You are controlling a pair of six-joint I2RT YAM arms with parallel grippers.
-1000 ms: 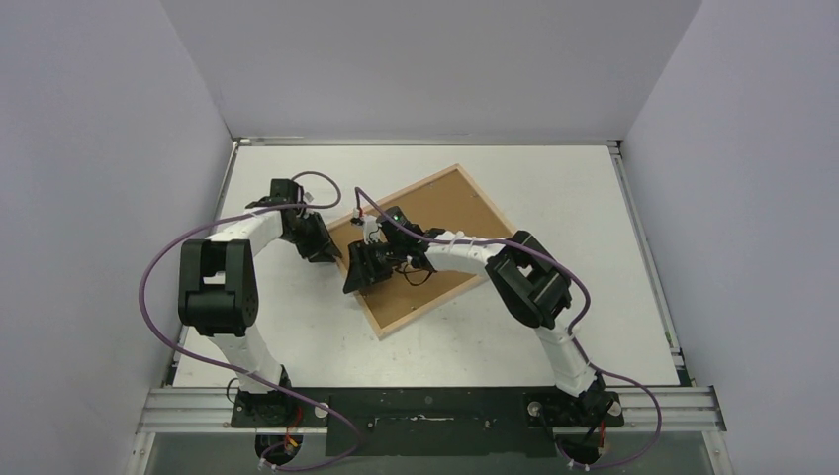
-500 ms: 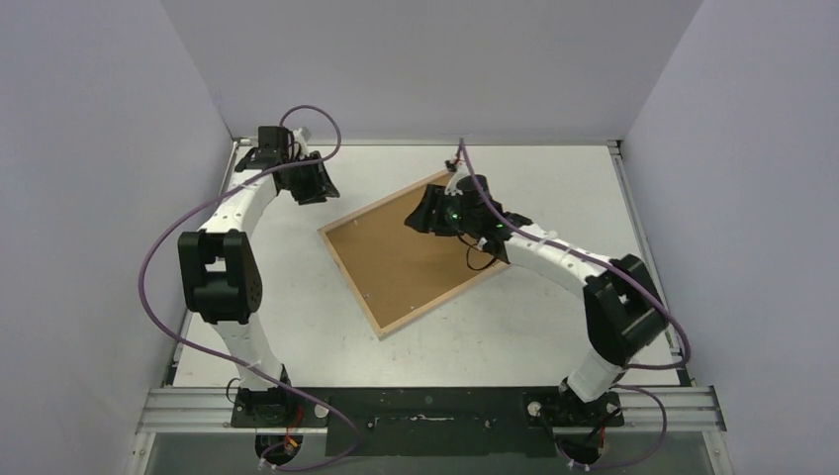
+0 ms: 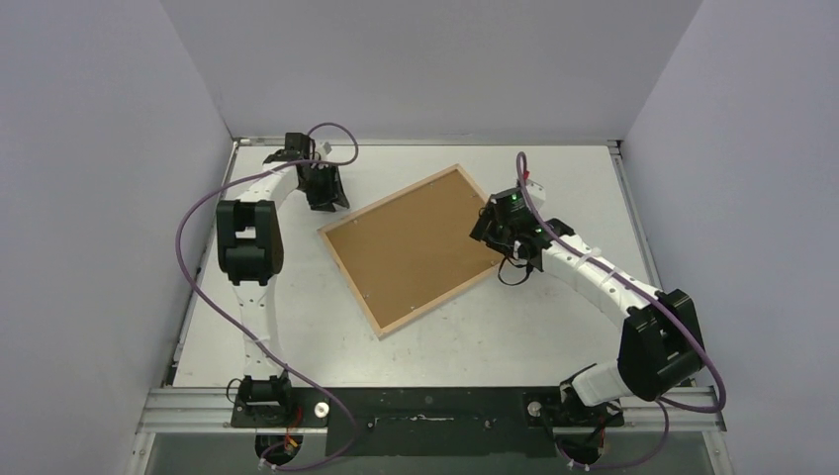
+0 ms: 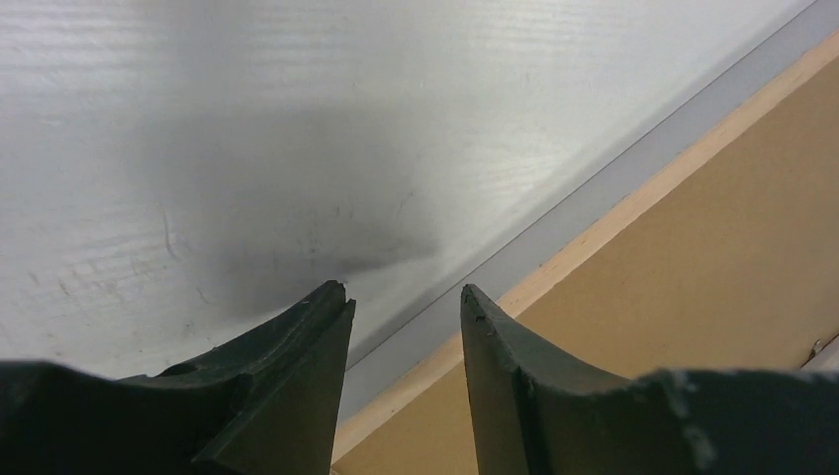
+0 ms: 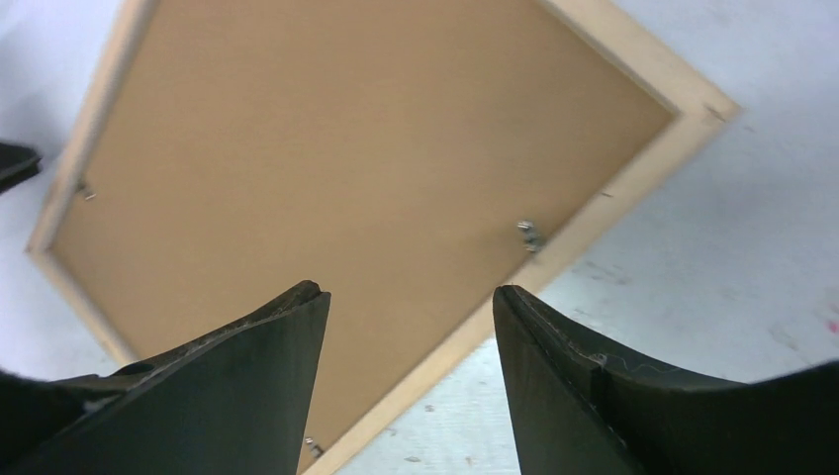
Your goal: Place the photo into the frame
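Note:
The frame [image 3: 442, 299] lies back-up and turned diagonally in the middle of the table, its pale wood rim around the brown backing board [image 3: 411, 247]. The photo is hidden. My left gripper [image 3: 327, 201] is open and empty at the far left, just off the frame's upper-left edge; its wrist view shows the rim [image 4: 633, 210] running under the open left gripper [image 4: 404, 295]. My right gripper [image 3: 491, 230] is open and empty above the frame's right corner; its wrist view shows the open right gripper [image 5: 408, 292] over the rim [image 5: 613, 196] and board [image 5: 326, 148].
Small metal clips [image 5: 530, 236] hold the board along the rim's inside. White walls close the table at the back and both sides. Purple cables loop off both arms.
The left gripper swung from the frame's left corner to the back left. The right gripper drew back from the frame's left side across the board to its right corner.

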